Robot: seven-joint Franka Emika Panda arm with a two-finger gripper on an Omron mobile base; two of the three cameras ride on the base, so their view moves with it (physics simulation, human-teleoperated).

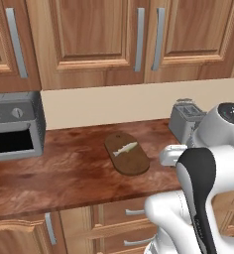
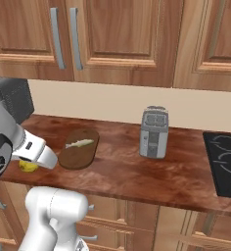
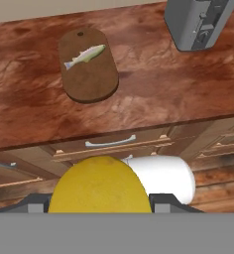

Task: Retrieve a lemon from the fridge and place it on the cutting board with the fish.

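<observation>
Base views flank counter; hand view looks down closer.

Robot arm is glossy white w/ fat rounded segments, smooth plastic-looking shells. A black band runs down the near link, w/ faint small lettering along it. One joint ends in a dark round cap w/ tiny markings on top. In the right base view the white shoulder link carries a dark grey disc w/ a small white logo. Base column is white, domed, bulbous. Pincer fingers look dark grey, blocky.
</observation>
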